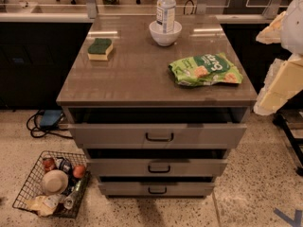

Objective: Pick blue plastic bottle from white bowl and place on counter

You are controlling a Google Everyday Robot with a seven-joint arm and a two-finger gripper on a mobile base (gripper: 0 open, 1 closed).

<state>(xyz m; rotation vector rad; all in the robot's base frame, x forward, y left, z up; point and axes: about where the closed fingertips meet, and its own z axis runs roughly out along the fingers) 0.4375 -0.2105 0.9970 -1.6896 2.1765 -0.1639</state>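
The blue plastic bottle [165, 9] is clear with a white cap and a pale label. It stands upright inside the white bowl [165, 35] at the back middle of the counter [142, 74]. My arm and gripper [272, 32] show as pale cream and white parts at the right edge of the view. They are beyond the counter's right side, well apart from the bottle and bowl, and hold nothing that I can see.
A green-and-yellow sponge [100, 48] lies at the back left of the counter. A green snack bag [205, 70] lies at the right front. The three drawers [159, 136] stand slightly open. A wire basket of items [52, 183] sits on the floor at the left. A pale ledge with metal posts [47, 17] runs behind.
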